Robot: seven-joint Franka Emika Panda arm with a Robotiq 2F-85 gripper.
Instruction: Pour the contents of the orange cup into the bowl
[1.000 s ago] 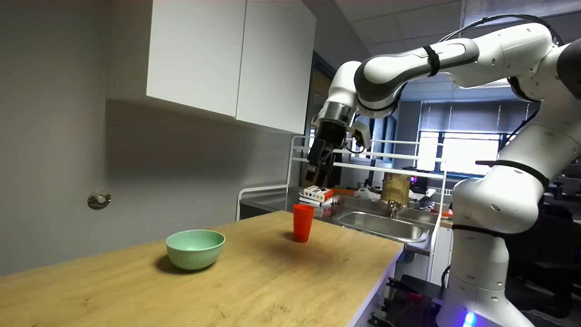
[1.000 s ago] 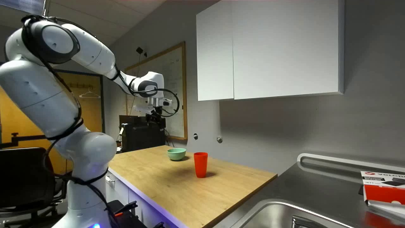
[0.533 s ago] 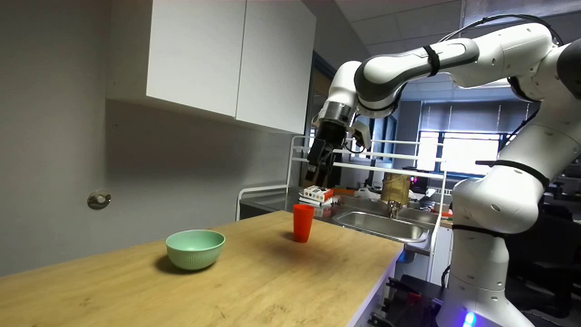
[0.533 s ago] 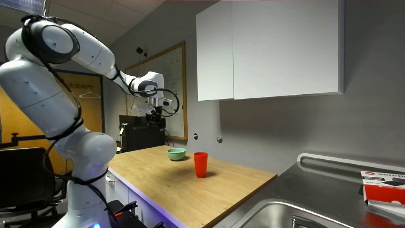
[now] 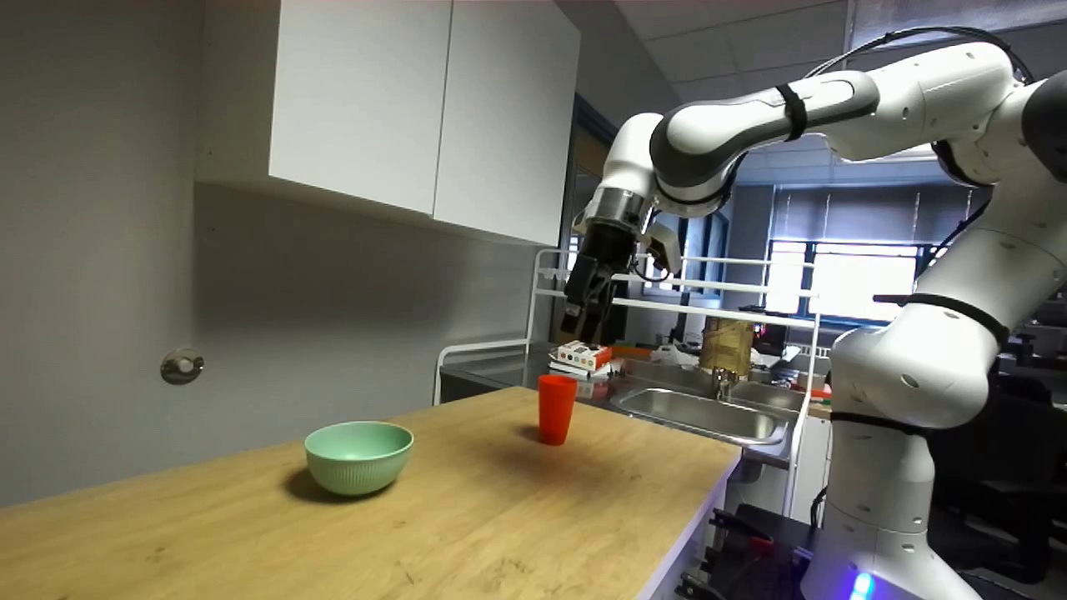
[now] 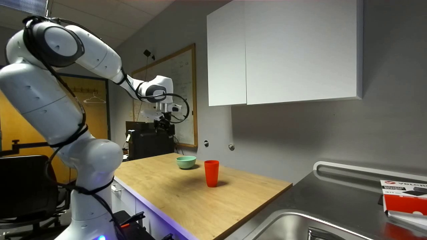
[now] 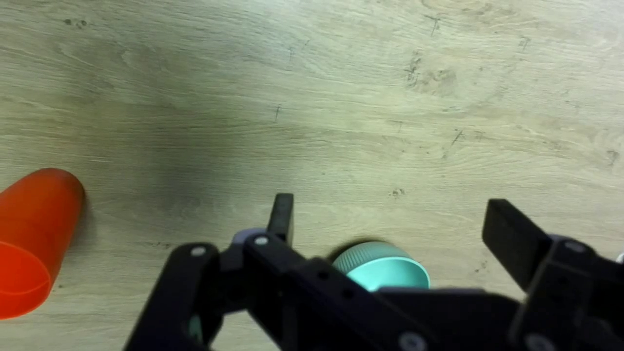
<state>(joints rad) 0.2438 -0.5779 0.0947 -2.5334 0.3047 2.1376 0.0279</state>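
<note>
The orange cup (image 5: 557, 412) stands upright on the wooden counter in both exterior views (image 6: 211, 174). In the wrist view the cup (image 7: 41, 209) is at the left edge, cut off by the frame; I cannot see contents in it. The mint-green bowl (image 5: 358, 477) with ribbed sides stands on the same counter (image 6: 186, 164), apart from the cup. In the wrist view the bowl (image 7: 368, 251) is partly hidden behind the gripper. My gripper (image 7: 392, 212) is open with nothing between its fingers. It hangs high above the counter (image 5: 582, 325), apart from both things.
A white wall cabinet (image 5: 367, 100) hangs above the counter. A metal sink (image 5: 708, 412) and a red-and-white box (image 6: 405, 198) are beyond one end of the wooden counter (image 6: 186, 196). A white rack (image 5: 667, 287) stands by the sink.
</note>
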